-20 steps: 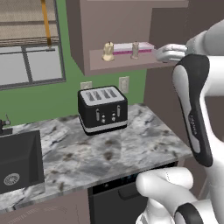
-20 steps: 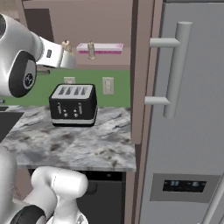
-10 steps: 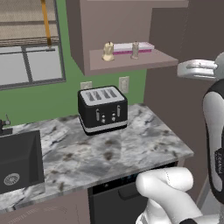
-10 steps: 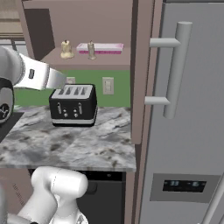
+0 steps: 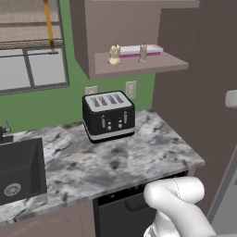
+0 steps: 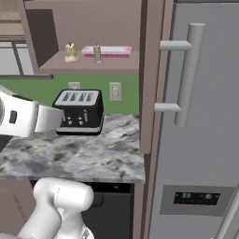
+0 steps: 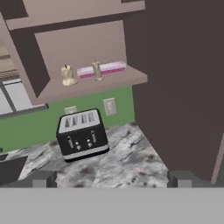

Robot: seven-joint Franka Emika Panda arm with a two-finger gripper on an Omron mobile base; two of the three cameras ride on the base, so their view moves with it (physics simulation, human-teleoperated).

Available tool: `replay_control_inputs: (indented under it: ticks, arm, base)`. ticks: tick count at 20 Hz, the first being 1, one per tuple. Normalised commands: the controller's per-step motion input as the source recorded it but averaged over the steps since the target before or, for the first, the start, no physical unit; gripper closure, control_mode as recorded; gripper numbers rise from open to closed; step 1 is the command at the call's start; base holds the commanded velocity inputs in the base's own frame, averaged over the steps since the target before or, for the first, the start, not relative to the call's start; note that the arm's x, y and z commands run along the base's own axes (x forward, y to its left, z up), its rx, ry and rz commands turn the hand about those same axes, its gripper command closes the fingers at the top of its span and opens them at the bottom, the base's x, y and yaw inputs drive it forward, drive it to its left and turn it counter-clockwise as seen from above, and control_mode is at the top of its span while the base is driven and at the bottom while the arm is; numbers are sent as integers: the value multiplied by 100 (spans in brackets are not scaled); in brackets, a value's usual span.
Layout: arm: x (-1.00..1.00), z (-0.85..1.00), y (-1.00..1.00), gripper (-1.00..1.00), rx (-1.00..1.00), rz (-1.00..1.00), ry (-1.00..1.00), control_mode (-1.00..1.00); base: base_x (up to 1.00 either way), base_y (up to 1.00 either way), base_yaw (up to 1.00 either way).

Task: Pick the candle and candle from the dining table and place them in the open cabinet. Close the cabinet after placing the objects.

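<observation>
Both candles stand on the open cabinet's shelf (image 5: pixel 152 64). The squat cream candle (image 5: pixel 114 54) is on the left and the slimmer greyish-tan candle (image 5: pixel 143 53) on the right. The right base view has the cream candle (image 6: pixel 71 52) and the grey candle (image 6: pixel 97 53) inside the cabinet (image 6: pixel 107 67). In the hand view the cream candle (image 7: pixel 67 75) and grey candle (image 7: pixel 97 70) sit far ahead on the cabinet shelf (image 7: pixel 113 82). My gripper (image 7: pixel 111 180) is open, fingertips (image 7: pixel 41 179) wide apart, holding nothing, well back from the shelf. The dining table is out of view.
A pink box (image 5: pixel 141 48) lies behind the candles. A black toaster (image 5: pixel 109 115) stands on the marbled counter (image 5: pixel 152 152), with a black sink (image 5: pixel 18 169) at the left. A tall fridge with a bar handle (image 6: pixel 189 74) is on the right. My forearm (image 6: pixel 23 119) hangs in front of the counter.
My arm has drawn back from the right end of the cabinet shelf, down and away. The two candles stay standing on the shelf.
</observation>
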Motion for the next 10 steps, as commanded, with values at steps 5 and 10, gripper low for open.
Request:
replay_control_inputs:
  ticks: [5, 10]
  arm:
    - [-66, 0, -53, -100, 0, 0, -1, -100]
    - [-51, -10, -61, -100, -5, 0, -14, -100]
  base:
    - [0, 0, 0]
    - [0, 0, 0]
